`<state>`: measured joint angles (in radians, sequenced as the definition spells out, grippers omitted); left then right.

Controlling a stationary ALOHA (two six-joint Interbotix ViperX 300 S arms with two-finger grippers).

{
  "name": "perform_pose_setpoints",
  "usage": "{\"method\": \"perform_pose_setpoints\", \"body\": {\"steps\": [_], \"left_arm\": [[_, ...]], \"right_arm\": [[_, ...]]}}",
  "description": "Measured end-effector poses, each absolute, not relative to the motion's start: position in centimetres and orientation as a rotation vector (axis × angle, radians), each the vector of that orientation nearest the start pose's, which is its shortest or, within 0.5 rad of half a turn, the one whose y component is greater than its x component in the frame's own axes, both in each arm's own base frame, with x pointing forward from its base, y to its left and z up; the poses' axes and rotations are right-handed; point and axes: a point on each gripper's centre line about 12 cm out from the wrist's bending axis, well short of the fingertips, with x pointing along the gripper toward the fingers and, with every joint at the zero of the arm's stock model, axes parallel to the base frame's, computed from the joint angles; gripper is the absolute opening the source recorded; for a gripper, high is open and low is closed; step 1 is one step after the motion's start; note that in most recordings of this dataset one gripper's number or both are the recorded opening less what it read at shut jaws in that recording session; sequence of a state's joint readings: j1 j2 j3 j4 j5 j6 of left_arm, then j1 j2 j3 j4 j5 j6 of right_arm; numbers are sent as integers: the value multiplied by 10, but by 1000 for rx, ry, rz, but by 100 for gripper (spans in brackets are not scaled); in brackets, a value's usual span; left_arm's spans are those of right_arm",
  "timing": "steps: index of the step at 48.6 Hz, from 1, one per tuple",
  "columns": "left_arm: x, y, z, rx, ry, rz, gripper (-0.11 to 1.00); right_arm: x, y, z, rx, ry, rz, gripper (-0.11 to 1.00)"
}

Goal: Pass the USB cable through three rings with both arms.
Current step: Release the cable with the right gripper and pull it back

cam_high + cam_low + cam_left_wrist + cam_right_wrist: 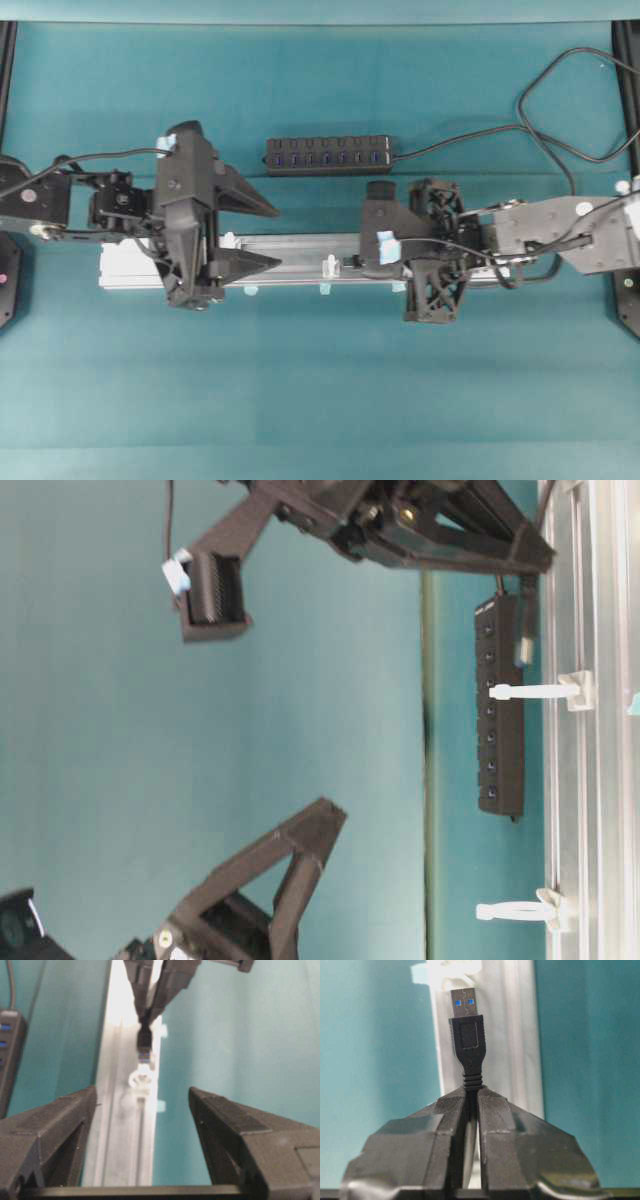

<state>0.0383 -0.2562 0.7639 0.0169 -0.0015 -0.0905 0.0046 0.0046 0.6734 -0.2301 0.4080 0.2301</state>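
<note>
Nearest the lens in the right wrist view, the right claw point(470, 1105) is closed tight on the USB cable point(468, 1055), pinching it at the ribbed strain relief just behind the plug, so the silver tip points to twelve o'clock toward a white ring point(451, 969) on the silver rail point(515, 1035). Going left to right in the overhead view, the left claw point(262, 235) hangs over the rail's nine o'clock end with its jaws spread wide and nothing between them. Next comes the middle ring point(329, 266), standing on the rail, and just beside it at three o'clock the right claw with the plug. At twelve o'clock from the rail lies the multi-port hub point(328, 154) on the teal desk point(320, 400). The plug looks light and rigid, a good thing to steer with, while the cord behind it is likely thin and limp and would sag or drag through the loops. The rings seem slim and springy, apt to bend if nudged. A sensible place for the left claw to take hold would be the plug's black body once it pokes through a ring.
</note>
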Motion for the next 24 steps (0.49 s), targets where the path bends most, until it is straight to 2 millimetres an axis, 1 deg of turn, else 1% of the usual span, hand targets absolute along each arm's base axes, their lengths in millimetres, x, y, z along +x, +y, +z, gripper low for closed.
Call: {"method": "perform_pose_setpoints", "body": {"steps": [24], "left_arm": [[345, 14, 228, -87, 512, 59, 80]], "right_arm": [[367, -9, 127, -33, 1063, -83, -8]]}}
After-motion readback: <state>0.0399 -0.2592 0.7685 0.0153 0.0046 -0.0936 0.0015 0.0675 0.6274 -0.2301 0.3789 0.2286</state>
